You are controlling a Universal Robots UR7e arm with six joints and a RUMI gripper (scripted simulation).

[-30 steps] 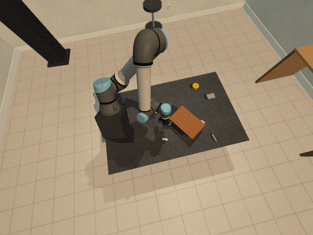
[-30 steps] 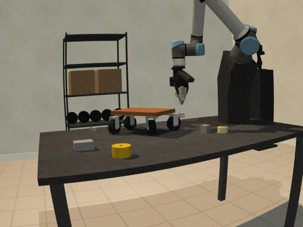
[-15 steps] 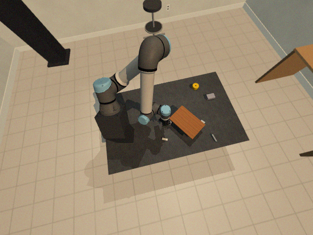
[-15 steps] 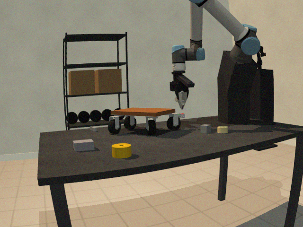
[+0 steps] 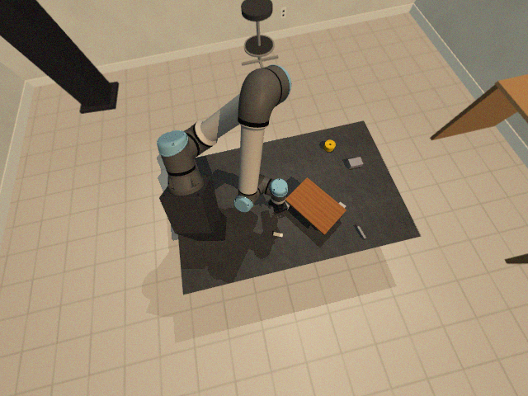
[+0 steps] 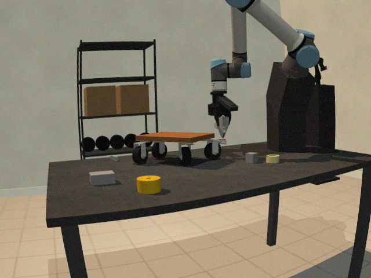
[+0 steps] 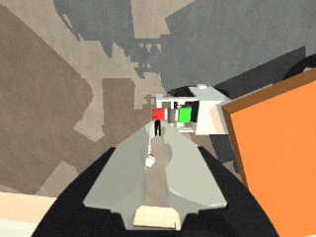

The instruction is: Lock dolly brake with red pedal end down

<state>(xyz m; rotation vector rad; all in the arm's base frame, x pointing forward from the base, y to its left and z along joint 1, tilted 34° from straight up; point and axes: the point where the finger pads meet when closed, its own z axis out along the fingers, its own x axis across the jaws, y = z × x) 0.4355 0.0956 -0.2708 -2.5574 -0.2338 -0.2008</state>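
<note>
The claw [image 6: 223, 133] hangs point-down with its jaws pressed fully together, gripping nothing, its tip just above the brake pedal [image 7: 171, 115] at the corner of the dolly [image 6: 175, 136] nearest the robot's dark pedestal [image 6: 287, 119]. In the wrist view the tip lines up with the pedal's red end [image 7: 158, 114], the green end [image 7: 185, 115] lying beside it toward the orange deck; whether the tip touches the pedal cannot be told. The dolly stands on all four wheels toward the table's [image 6: 209, 191] back edge. A yellow cylinder [image 6: 148, 184] and a grey block [image 6: 102, 177] sit near the front edge.
</note>
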